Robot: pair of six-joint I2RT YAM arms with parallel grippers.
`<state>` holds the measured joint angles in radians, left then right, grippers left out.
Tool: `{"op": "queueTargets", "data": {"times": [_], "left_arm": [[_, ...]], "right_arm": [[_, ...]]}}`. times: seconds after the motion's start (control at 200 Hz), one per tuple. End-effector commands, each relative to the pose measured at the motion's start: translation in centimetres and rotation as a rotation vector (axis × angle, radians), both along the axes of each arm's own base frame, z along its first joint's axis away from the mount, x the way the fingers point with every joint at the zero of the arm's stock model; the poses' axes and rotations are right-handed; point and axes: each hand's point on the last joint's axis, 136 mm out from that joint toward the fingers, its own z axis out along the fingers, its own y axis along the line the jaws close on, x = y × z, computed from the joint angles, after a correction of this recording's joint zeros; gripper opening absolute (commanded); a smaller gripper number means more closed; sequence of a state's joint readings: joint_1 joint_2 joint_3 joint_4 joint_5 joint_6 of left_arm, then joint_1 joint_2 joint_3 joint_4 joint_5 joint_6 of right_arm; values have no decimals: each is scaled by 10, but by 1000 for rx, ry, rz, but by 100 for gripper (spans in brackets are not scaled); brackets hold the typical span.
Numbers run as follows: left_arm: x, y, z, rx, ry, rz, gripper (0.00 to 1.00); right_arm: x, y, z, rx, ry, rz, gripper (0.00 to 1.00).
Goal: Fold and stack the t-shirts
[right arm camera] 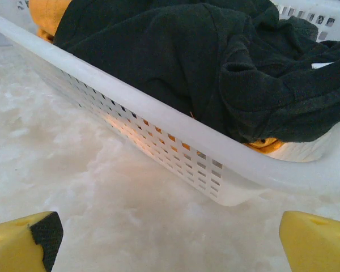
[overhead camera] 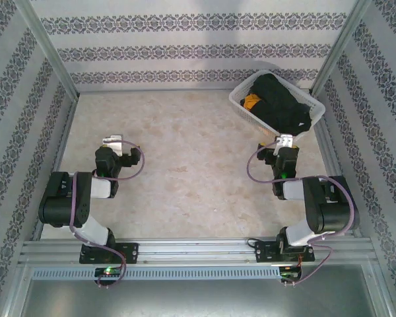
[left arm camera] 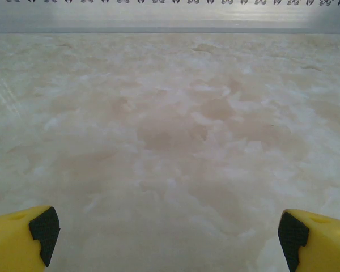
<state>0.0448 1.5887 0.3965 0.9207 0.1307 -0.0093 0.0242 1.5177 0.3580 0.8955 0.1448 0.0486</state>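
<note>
Shirts fill the white plastic lattice basket (overhead camera: 245,112) at the far right corner of the pale marbled tabletop (overhead camera: 185,165). A large black cloth t-shirt (overhead camera: 280,99) lies bunched on top, draping over the rim. An orange-yellow t-shirt (overhead camera: 251,101) peeks out beneath it at the basket's left end. The right gripper (overhead camera: 284,140) is near the basket's front wall, apart from it, and its yellow jaws are spread wide with nothing between them. The right wrist view shows the basket wall (right arm camera: 158,116) just ahead of the right gripper (right arm camera: 170,243). The left gripper (overhead camera: 112,140) hovers over bare tabletop on the left, well apart from the basket, its jaws likewise spread and holding nothing.
</note>
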Motion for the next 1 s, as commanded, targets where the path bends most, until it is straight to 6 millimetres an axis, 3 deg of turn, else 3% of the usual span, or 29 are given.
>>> {"op": "queueTargets", "data": {"times": [0.0,0.505,0.595,0.615,0.654,0.719,0.774,0.794,0.814,0.879,0.889,0.929,0.959,0.994], "left_arm": [[-1,-5,0,15,0,-18,100],[-1,2,0,14,0,25,100],[-8,14,8,20,-52,103,100],[-11,18,13,25,-68,133,100],[-18,25,21,43,-81,193,100],[-28,22,52,118,-109,251,100],[-30,7,88,162,-147,233,100],[-30,-1,101,169,-160,217,100],[-29,-6,117,170,-184,212,100],[-32,-1,160,79,-211,335,100],[-33,1,165,48,-201,359,100],[-41,8,173,-84,-117,436,100],[-48,11,178,-170,-77,481,100],[-42,9,186,-289,-107,465,100]], "right_arm": [[6,3,14,1,-51,3,98],[6,2,14,-1,-51,1,98],[3,5,30,-22,-105,-5,98],[-6,5,23,-40,-84,-15,98],[-11,8,33,-73,-101,-19,98],[-19,15,58,-146,-143,-45,98],[-27,21,93,-161,-210,-71,98],[-24,22,122,-144,-259,-84,98],[-25,24,137,-124,-264,-93,98],[-27,19,180,41,-201,-147,98],[-29,21,177,72,-164,-132,98],[-30,30,196,215,-82,-57,98],[-28,25,199,348,-79,-96,98],[-18,22,199,500,-104,-86,98]]}}
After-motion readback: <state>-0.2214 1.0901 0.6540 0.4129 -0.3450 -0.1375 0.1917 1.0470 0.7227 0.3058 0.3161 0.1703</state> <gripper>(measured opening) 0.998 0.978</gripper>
